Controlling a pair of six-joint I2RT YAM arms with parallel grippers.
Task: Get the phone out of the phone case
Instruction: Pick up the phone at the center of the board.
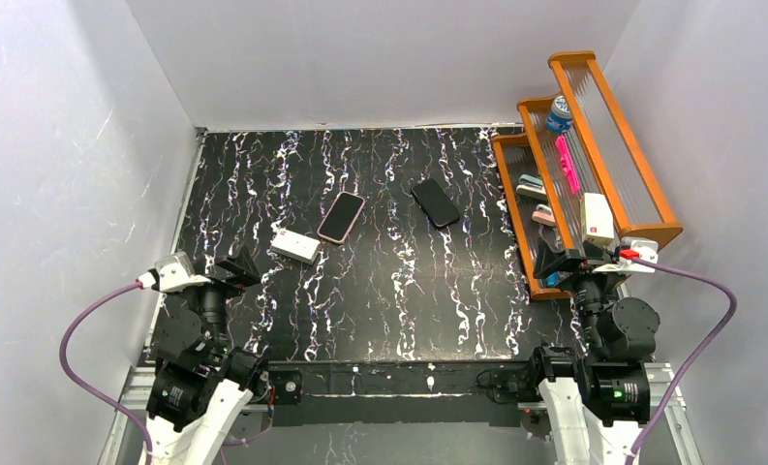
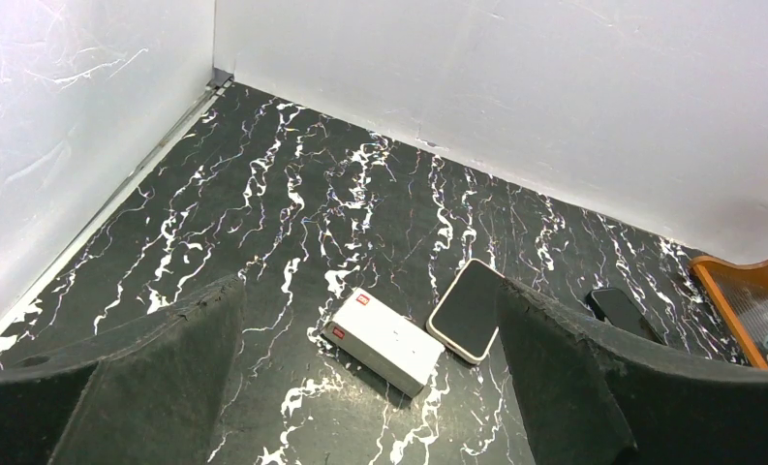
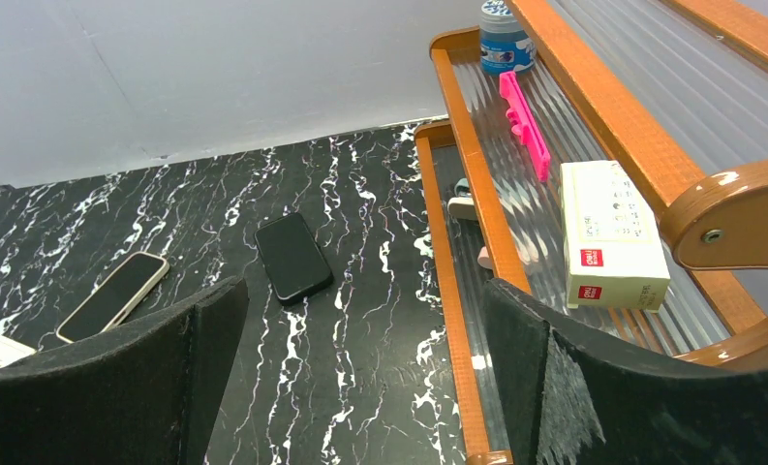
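A phone in a pale pink case [image 1: 341, 217] lies screen up on the black marbled table [image 1: 389, 310], mid-left. It also shows in the left wrist view [image 2: 469, 310] and the right wrist view [image 3: 113, 295]. A second, all-black phone [image 1: 435, 202] lies to its right, also seen from the right wrist [image 3: 292, 256]. My left gripper [image 1: 227, 271] is open and empty near the front left, well short of the cased phone; its wrist view [image 2: 370, 387] shows the jaws wide apart. My right gripper [image 1: 568, 262] is open and empty at the front right [image 3: 360, 378].
A small white box [image 1: 295, 246] lies just left of the cased phone [image 2: 380, 339]. A stepped wooden shelf [image 1: 513, 208] stands along the right side, holding a blue jar [image 1: 558, 113], a pink item [image 1: 567, 163] and a white box [image 1: 597, 218]. White walls enclose the table.
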